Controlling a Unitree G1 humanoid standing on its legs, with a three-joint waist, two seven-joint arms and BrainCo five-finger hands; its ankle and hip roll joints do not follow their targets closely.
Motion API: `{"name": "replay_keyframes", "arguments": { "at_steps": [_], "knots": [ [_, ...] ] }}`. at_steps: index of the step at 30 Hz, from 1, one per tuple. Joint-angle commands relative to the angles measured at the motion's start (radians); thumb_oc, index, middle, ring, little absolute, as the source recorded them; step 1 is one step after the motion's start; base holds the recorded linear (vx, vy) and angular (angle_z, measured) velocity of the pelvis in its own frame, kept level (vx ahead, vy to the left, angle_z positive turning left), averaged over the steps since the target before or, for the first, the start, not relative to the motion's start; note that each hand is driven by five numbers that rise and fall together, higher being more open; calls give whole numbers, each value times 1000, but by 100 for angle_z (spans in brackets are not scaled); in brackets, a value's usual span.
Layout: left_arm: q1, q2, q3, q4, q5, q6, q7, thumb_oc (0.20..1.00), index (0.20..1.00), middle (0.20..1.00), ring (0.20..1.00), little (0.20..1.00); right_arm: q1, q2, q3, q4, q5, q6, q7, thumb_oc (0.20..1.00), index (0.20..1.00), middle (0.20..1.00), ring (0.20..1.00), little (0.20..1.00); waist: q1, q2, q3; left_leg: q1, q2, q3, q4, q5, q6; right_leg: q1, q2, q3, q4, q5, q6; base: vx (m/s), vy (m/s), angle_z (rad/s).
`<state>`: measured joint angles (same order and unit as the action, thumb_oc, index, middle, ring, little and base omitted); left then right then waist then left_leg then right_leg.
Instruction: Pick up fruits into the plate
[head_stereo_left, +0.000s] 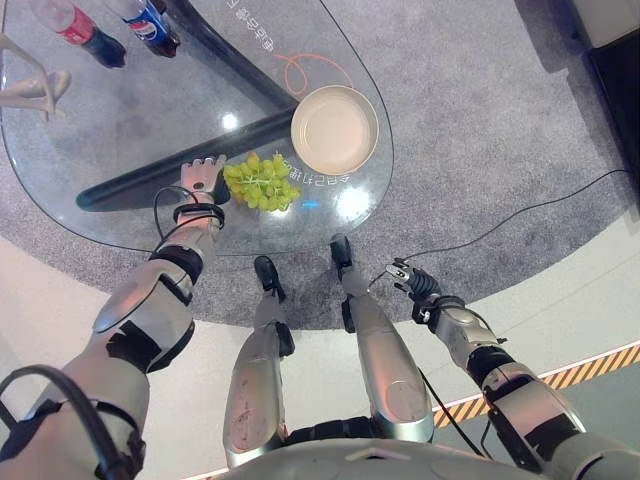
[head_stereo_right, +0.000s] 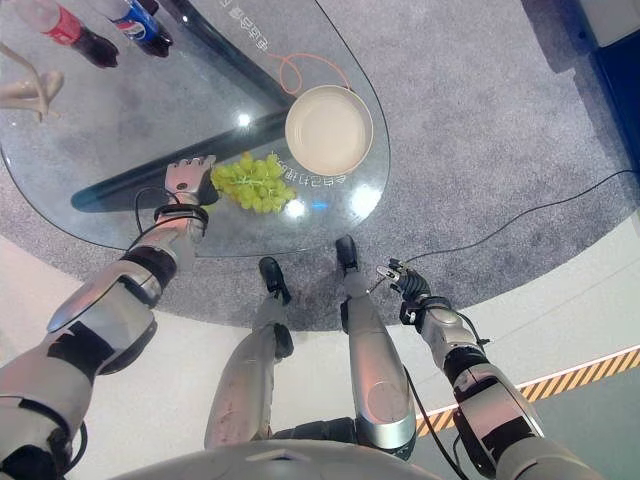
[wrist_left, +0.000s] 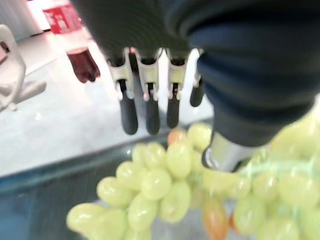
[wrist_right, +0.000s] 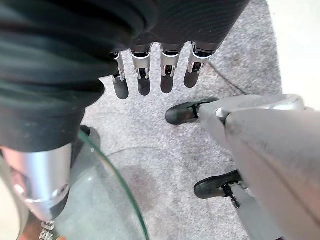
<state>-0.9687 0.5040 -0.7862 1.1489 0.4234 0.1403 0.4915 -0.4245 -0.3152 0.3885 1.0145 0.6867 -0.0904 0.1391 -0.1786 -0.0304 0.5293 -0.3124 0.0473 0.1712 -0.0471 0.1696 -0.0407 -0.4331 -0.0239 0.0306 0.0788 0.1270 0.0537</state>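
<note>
One bunch of green grapes (head_stereo_left: 261, 181) is what I have to work with, lying on the glass surface (head_stereo_left: 120, 120) near its front edge, roughly at the middle of my head view. At about one o'clock from the bunch sits the cream plate (head_stereo_left: 334, 129), bare inside, close to the grapes but not touching them. I have the left robot hand (head_stereo_left: 203, 178) over the surface at nine o'clock of the grapes, just beside them, its fingers (wrist_left: 151, 107) half bent, holding nothing; from the left wrist camera the fingertips hang above the bunch and the thumb reaches down among the grapes, though I cannot tell whether it touches them. A few berries low in the bunch look orange-red rather than green. The right robot hand (head_stereo_left: 408, 275) hangs off the surface at around five o'clock from the plate, above the grey carpet (head_stereo_left: 480, 120), its fingers relaxed and holding nothing; its wrist camera shows the curved glass edge just beside the thumb. Far off at eleven o'clock, along the back of the surface, stand two soft-drink bottles (head_stereo_left: 110, 28), one red-labelled and one blue-labelled, with a pale white object (head_stereo_left: 35, 88) at ten o'clock near the left edge.
</note>
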Motion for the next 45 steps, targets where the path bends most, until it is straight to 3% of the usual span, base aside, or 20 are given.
{"name": "replay_keyframes", "arguments": {
  "at_steps": [1, 10, 19, 20, 21, 22, 45],
  "knots": [
    [12, 44, 87, -22, -34, -27, 23, 200, 200, 200, 200, 200, 62, 1, -27, -22, -1, -19, 0, 1000, 1000, 1000, 1000, 1000, 21, 29, -9, 7, -10, -66, 83, -163, -22, -2, 20, -34, 75, -116, 15, 12, 5, 15],
    [62, 94, 148, -162, -57, -73, 15, 200, 200, 200, 200, 200, 100, 2, -49, -27, -12, -28, 1, 1000, 1000, 1000, 1000, 1000, 47, 47, -23, 70, -12, -75, 69, -176, -19, 68, 3, -60, 64, -132, 17, 17, 1, 8],
    [80, 92, 152, -199, -28, -63, 6, 200, 200, 200, 200, 200, 108, 5, -50, -12, -19, -35, 4, 1000, 1000, 1000, 1000, 1000, 53, 44, -27, 79, -11, -69, 67, -181, -14, 79, 4, -61, 57, -132, 18, 3, -1, 2],
    [77, 94, 144, -194, -25, -62, 2, 407, 407, 407, 407, 407, 107, 5, -48, -14, -17, -34, 4, 1000, 1000, 1000, 1000, 1000, 53, 42, -26, 77, -10, -67, 68, -180, -14, 78, 5, -60, 57, -130, 18, 0, 0, 0],
    [73, 92, 139, -190, -22, -59, 0, 934, 934, 934, 934, 934, 105, 5, -47, -14, -16, -33, 6, 1000, 1000, 1000, 1000, 1000, 52, 40, -25, 75, -9, -66, 70, -180, -14, 76, 5, -59, 57, -129, 18, 0, 0, 0],
    [68, 89, 134, -183, -17, -56, -2, 1000, 1000, 1000, 1000, 1000, 103, 4, -46, -15, -12, -31, 8, 1000, 1000, 1000, 1000, 1000, 50, 37, -24, 71, -9, -65, 73, -180, -14, 72, 6, -58, 59, -128, 18, 0, 0, 0],
    [-60, -15, -10, -11, 8, 52, -64, 1000, 1000, 1000, 1000, 1000, 74, 10, -7, -109, 63, -68, 4, 1000, 1000, 1000, 1000, 1000, -29, 1, -9, -130, -13, -36, 164, -175, -17, -137, 43, -1, 110, -99, 12, -14, -37, -8]
  ]
}}
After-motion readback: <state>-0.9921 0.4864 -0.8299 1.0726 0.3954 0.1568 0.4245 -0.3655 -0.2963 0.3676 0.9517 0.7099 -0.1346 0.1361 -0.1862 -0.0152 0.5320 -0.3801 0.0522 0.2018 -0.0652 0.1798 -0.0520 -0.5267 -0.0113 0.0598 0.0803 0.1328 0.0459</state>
